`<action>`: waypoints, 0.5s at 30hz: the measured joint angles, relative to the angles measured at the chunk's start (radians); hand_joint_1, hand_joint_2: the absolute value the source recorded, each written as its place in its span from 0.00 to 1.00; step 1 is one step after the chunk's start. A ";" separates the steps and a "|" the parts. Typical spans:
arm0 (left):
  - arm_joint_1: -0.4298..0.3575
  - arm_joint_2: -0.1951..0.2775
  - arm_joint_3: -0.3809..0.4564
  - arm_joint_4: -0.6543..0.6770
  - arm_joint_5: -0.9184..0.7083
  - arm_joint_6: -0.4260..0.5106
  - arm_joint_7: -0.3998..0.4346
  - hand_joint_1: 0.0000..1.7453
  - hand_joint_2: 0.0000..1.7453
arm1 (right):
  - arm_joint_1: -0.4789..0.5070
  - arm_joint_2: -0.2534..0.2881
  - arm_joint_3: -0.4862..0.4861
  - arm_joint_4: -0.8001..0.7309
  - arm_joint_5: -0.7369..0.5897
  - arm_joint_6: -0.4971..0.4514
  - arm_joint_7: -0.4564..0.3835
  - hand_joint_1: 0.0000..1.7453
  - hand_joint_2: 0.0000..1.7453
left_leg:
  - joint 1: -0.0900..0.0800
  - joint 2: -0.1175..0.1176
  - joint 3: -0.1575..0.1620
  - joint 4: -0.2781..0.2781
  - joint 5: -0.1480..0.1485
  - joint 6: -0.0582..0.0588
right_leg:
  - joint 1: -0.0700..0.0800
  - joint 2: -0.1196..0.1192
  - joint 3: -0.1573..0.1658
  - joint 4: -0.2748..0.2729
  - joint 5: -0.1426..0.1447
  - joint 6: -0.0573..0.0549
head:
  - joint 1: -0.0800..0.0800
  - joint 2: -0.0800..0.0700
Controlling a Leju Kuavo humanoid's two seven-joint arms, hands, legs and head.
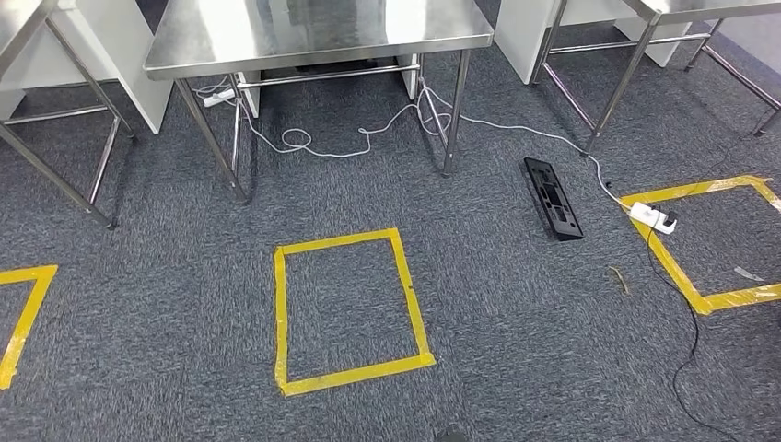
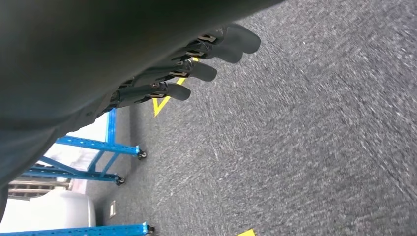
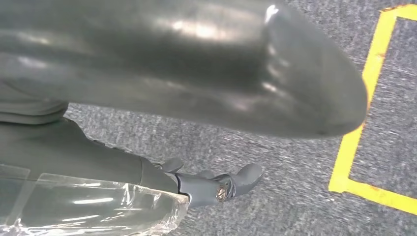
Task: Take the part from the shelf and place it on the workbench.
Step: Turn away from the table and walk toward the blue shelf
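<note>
The right hand is open and empty at the robot's side, the left hand hangs spread, holding nothing, and the workbench ahead awaits the placing

A yellow tape square marks grey carpet; a white power strip lies nearby.
</note>
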 joint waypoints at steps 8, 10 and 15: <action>0.001 0.012 0.006 0.000 0.032 -0.026 -0.028 0.00 0.00 | 0.002 0.009 0.000 0.000 -0.013 0.010 -0.010 0.00 0.00 | -0.014 -0.004 0.176 -0.093 -0.073 0.035 | 0.022 -0.006 -0.083 0.020 0.072 -0.006 | -0.003 0.000; 0.000 0.009 0.010 0.001 0.039 -0.030 -0.039 0.00 0.00 | 0.003 0.010 0.000 0.000 -0.018 0.012 -0.014 0.00 0.00 | -0.011 -0.002 0.172 -0.112 -0.054 0.045 | 0.025 -0.006 -0.094 0.028 0.071 0.005 | -0.002 0.000; -0.003 0.005 0.014 0.001 0.036 -0.030 -0.045 0.00 0.00 | 0.006 0.007 -0.001 0.000 -0.026 0.018 -0.028 0.00 0.00 | -0.011 0.001 0.132 -0.131 -0.006 0.055 | 0.011 -0.001 -0.211 0.283 -0.058 0.004 | 0.002 0.000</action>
